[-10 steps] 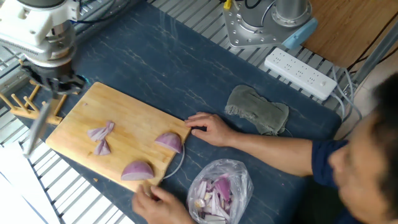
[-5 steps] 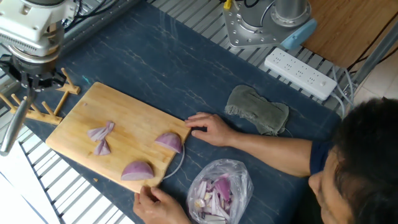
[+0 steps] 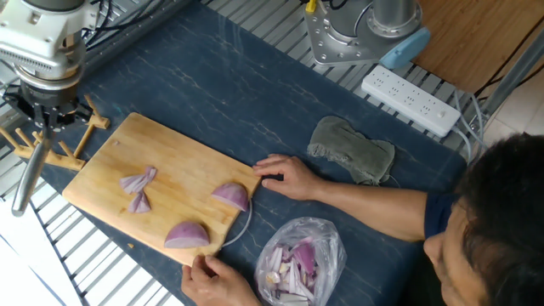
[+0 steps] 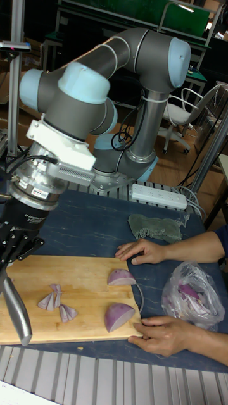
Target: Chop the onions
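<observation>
Two large onions wedges (image 3: 231,194) (image 3: 187,233) lie on the right half of the wooden cutting board (image 3: 170,157), with thin slivers (image 3: 138,180) toward its left. The tall fixed view shows the same wedges (image 4: 120,276) (image 4: 120,315) and slivers (image 4: 56,297) on the board (image 4: 82,269). My gripper (image 3: 42,126) (image 4: 6,258) hangs beyond the board's left end, shut on a grey knife (image 3: 27,178) (image 4: 16,310). The knife points down and hangs apart from the onions.
A person's hands (image 3: 285,176) (image 3: 208,276) hold the board's right edge. A clear bag of onion scraps (image 3: 297,259) lies right of the board. Behind are a grey cloth (image 3: 350,149) and a power strip (image 3: 412,100). A wooden rack (image 3: 34,146) stands under my gripper.
My gripper has carried the knife left, a little further out past the board's left end. The person's head has leaned further into view at the right. The onions have not moved.
</observation>
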